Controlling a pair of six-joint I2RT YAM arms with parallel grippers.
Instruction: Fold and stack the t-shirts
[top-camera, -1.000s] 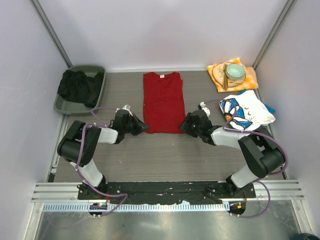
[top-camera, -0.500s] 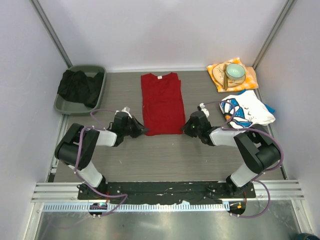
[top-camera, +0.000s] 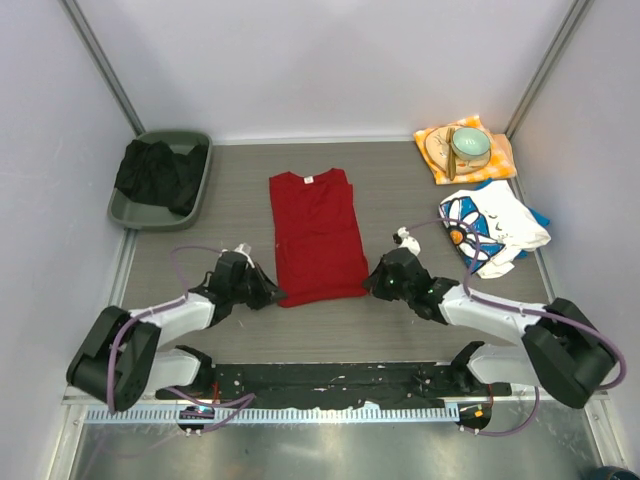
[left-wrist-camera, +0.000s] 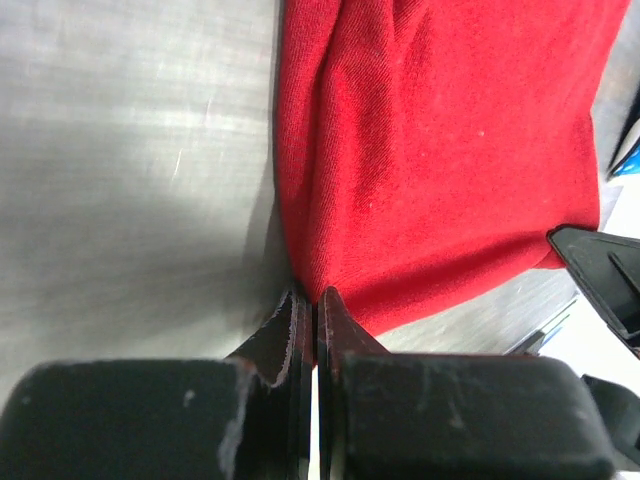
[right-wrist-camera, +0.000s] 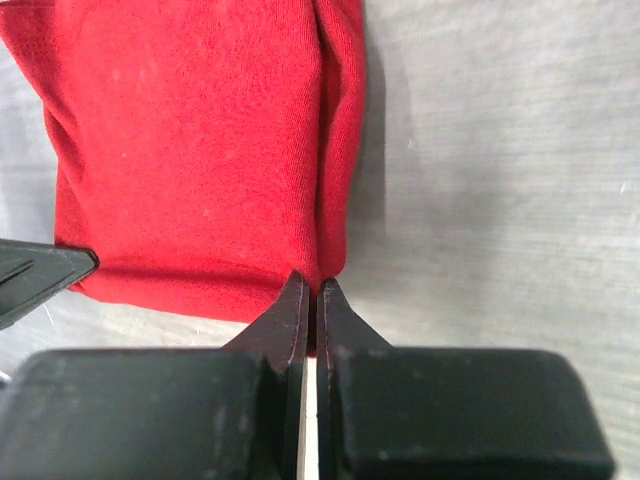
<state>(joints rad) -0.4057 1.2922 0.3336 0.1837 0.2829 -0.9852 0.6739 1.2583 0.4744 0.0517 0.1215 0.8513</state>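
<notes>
Lifting the near hem looks like the step in hand, so work it evenly: your left gripper (top-camera: 272, 295) is clenched on the near left corner of the red t-shirt (top-camera: 316, 230), which lies flat mid-table (top-camera: 420, 330) with its collar at the far end, and your right gripper (top-camera: 373, 285) is clenched on the near right corner. Raise both corners together, carry them level toward the collar, and lay the hem down square so no crease runs skew. By count, from the left: one grey bin (top-camera: 196, 150) holding one dark cloth (top-camera: 155, 175), two t-shirts, the red one and the crumpled daisy-print t-shirt (top-camera: 492, 228) at right, then one orange cloth (top-camera: 500, 160) bearing one bowl (top-camera: 470, 145)
</notes>
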